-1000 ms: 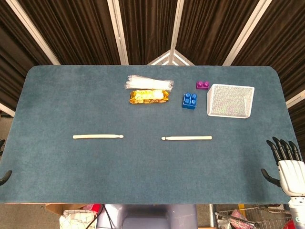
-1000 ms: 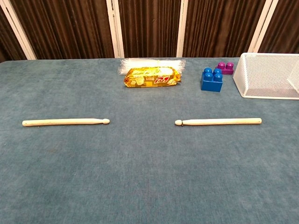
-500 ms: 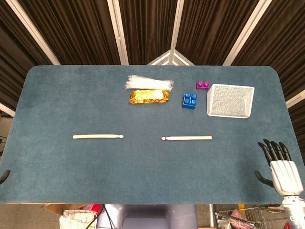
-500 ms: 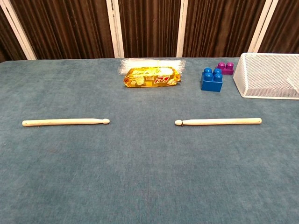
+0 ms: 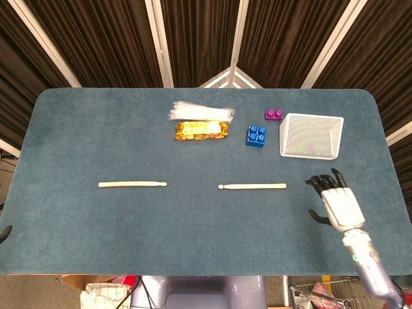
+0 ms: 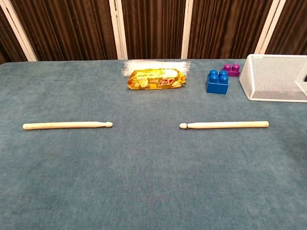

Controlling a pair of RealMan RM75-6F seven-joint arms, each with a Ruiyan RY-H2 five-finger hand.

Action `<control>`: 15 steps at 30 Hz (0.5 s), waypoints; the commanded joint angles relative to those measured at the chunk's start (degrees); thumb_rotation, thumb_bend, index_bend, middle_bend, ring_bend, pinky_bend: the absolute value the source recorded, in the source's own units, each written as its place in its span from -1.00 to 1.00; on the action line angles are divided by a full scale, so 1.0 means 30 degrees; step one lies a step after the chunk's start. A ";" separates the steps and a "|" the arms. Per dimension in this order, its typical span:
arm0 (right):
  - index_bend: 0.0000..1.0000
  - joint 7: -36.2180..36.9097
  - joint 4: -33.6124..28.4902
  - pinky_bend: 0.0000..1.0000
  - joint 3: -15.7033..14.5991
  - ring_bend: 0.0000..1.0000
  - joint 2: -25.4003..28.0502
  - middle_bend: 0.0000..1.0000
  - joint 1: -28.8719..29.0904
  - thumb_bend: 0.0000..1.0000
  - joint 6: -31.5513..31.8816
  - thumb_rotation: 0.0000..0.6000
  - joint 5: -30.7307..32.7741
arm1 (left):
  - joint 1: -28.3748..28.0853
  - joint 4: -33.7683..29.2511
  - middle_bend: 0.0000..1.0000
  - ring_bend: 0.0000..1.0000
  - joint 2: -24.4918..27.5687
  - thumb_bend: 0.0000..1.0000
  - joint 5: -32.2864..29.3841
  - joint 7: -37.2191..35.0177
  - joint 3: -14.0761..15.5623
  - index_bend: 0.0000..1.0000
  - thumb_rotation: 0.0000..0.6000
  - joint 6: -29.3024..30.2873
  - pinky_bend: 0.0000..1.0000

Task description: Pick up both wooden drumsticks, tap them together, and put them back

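— Where do we see the left drumstick [image 5: 132, 185]?
— Flat on the blue table [image 5: 77, 141], pale wood, tip pointing right.
— And the right drumstick [image 5: 252, 187]?
— In line with it, well apart, its tip pointing left.

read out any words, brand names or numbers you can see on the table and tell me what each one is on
Snack packet: red lettering on the gold wrapper, too blurred to read in either view.
Clear plastic pack behind it: no print visible.
Blue block, purple block, white mesh basket, both drumsticks: no text visible.
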 commanded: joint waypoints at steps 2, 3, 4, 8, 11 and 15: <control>-0.37 -0.3146 -0.0880 -1.00 0.1168 -0.55 -0.1711 -0.37 0.1977 -0.47 -0.1988 1.00 0.2446 | -0.0027 0.0064 -0.99 -1.00 -0.0016 -0.37 -0.0106 -0.0013 -0.0019 -0.89 1.00 -0.0114 -1.00; -0.37 -0.3802 -0.0922 -1.00 0.1307 -0.54 -0.2099 -0.34 0.2263 -0.47 -0.2198 1.00 0.2988 | -0.0041 0.0081 -0.99 -1.00 -0.0024 -0.37 -0.0125 -0.0011 -0.0019 -0.89 1.00 -0.0153 -1.00; -0.36 -0.4458 -0.0908 -1.00 0.1430 -0.53 -0.2527 -0.32 0.2546 -0.47 -0.2388 1.00 0.3575 | -0.0054 0.0101 -0.99 -1.00 -0.0031 -0.37 -0.0145 -0.0011 -0.0015 -0.89 1.00 -0.0197 -1.00; -0.34 -0.7240 -0.0469 -1.00 0.1773 -0.52 -0.4460 -0.27 0.3731 -0.47 -0.2858 1.00 0.6127 | -0.0113 0.0205 -0.99 -1.00 -0.0065 -0.37 -0.0288 -0.0027 -0.0026 -0.89 1.00 -0.0401 -1.00; -0.33 -0.8753 0.0070 -1.00 0.1878 -0.51 -0.5610 -0.26 0.4455 -0.45 -0.2885 1.00 0.7391 | -0.0148 0.0324 -0.99 -1.00 -0.0085 -0.37 -0.0478 -0.0100 -0.0056 -0.89 1.00 -0.0592 -1.00; -0.30 -0.9903 0.1028 -1.00 0.1905 -0.50 -0.6673 -0.23 0.5094 -0.35 -0.2937 1.00 0.8529 | -0.0197 0.0483 -0.99 -1.00 -0.0099 -0.37 -0.0744 -0.0251 -0.0108 -0.89 1.00 -0.0859 -1.00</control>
